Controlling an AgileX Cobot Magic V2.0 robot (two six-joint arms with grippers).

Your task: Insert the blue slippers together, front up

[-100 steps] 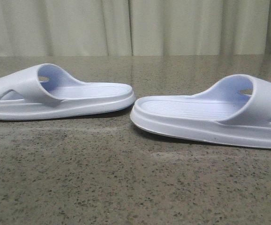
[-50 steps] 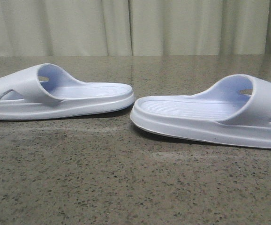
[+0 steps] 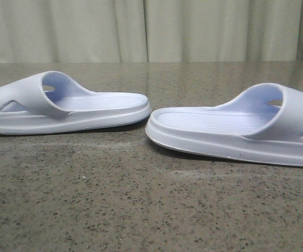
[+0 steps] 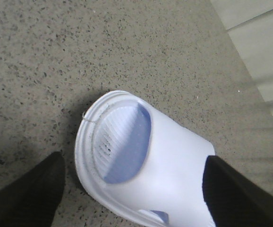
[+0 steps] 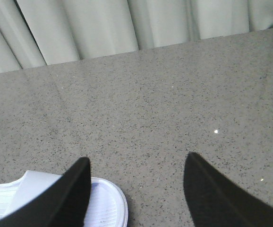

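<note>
Two pale blue slippers lie flat on the speckled table, soles down, in the front view. The left slipper (image 3: 62, 107) has its strap at the left. The right slipper (image 3: 230, 128) has its strap at the right, and their strapless ends nearly meet in the middle. Neither gripper shows in the front view. In the left wrist view my left gripper (image 4: 132, 158) is open above a slipper (image 4: 174, 161), one finger on each side of its strap. In the right wrist view my right gripper (image 5: 137, 158) is open over bare table, with a slipper's rounded end (image 5: 106, 203) beside one finger.
The grey-brown speckled stone table (image 3: 141, 199) runs back to a pale pleated curtain (image 3: 151, 29). In the left wrist view the table's edge and the pale curtain (image 4: 264, 42) show beyond it.
</note>
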